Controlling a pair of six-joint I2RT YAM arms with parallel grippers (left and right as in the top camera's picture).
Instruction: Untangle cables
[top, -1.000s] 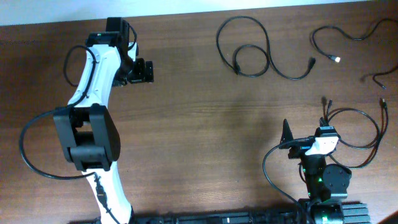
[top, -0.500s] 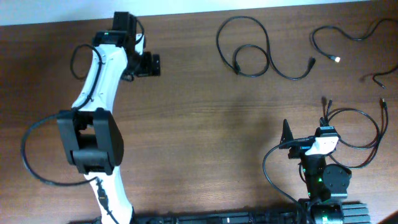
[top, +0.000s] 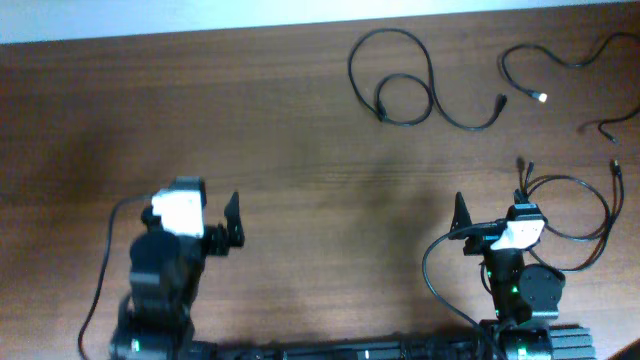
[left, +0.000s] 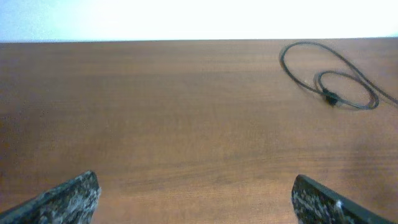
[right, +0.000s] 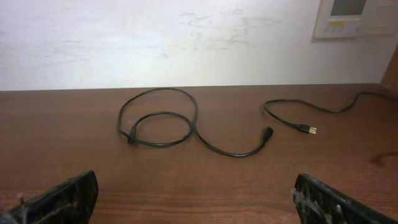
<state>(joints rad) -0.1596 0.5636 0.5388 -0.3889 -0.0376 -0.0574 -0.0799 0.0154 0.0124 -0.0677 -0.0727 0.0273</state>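
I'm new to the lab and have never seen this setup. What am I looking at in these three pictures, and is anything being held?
It is two robot arms at a wooden table. One picture looks down from above. The other two come from a camera on each wrist, so the dark shapes in their bottom corners are that arm's own fingers. The left gripper and right gripper are both open and hold nothing. On the table lie thin black cables, among them a looped cable at the far side and, to its right, a cable with a light tip.
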